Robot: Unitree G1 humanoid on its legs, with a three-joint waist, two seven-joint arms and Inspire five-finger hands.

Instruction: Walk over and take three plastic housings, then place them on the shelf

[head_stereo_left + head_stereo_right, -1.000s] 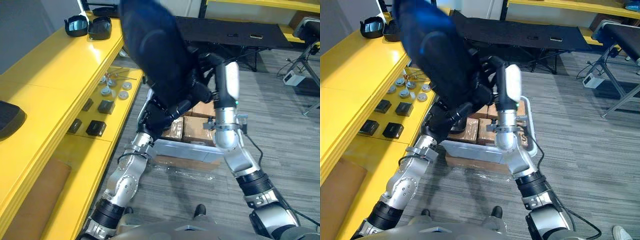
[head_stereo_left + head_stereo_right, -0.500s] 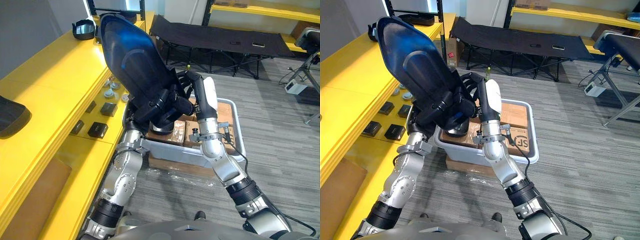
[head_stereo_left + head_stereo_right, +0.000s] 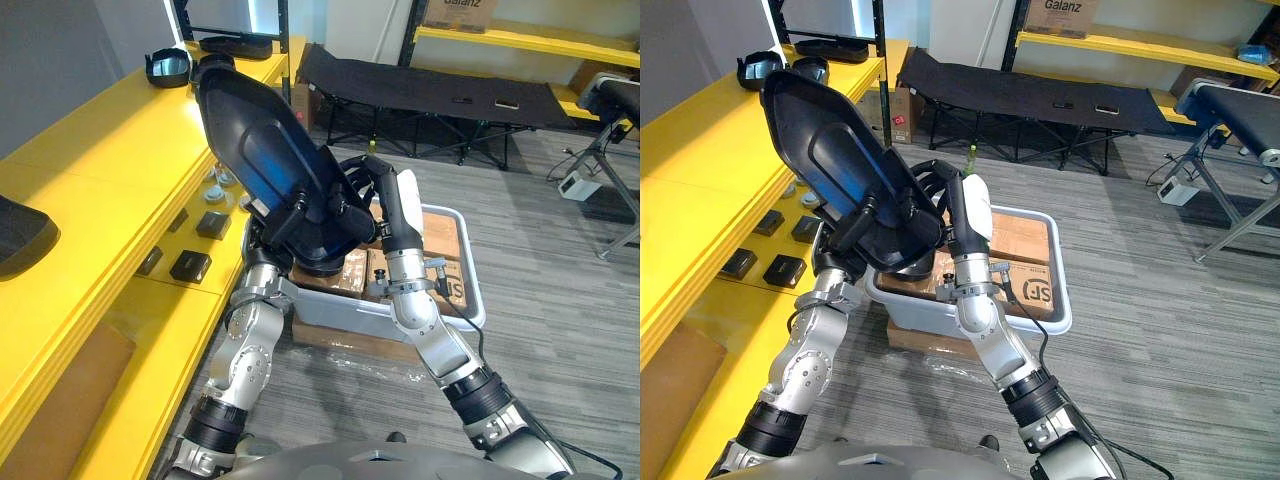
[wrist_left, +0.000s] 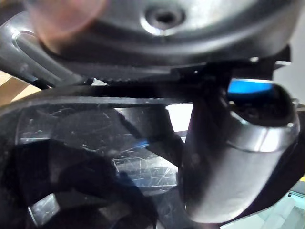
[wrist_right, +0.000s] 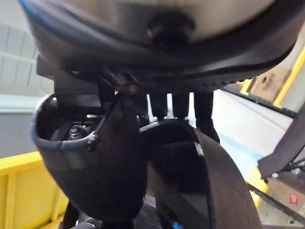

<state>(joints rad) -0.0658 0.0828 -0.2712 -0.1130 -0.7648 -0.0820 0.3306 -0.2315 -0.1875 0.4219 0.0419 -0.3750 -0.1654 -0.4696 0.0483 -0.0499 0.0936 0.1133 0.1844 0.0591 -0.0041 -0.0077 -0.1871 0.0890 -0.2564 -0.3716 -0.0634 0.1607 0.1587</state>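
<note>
The big dark plastic housing point(image 3: 262, 140) is held up in the air, tilted, over a grey bin point(image 3: 1061, 300) with cardboard boxes point(image 3: 1025, 238) inside. The left hand point(image 3: 845, 240) and the right hand point(image 3: 940, 185) both have fingers and thumb curled on its lower part. Beside the robot's left runs a long yellow shelf point(image 3: 90, 180); other dark housings point(image 3: 168, 68) lie at its far end, small black parts point(image 3: 190, 265) on its lower level. The floor point(image 3: 560, 260) is grey planks, with a black folding cot point(image 3: 430, 80) behind.
</note>
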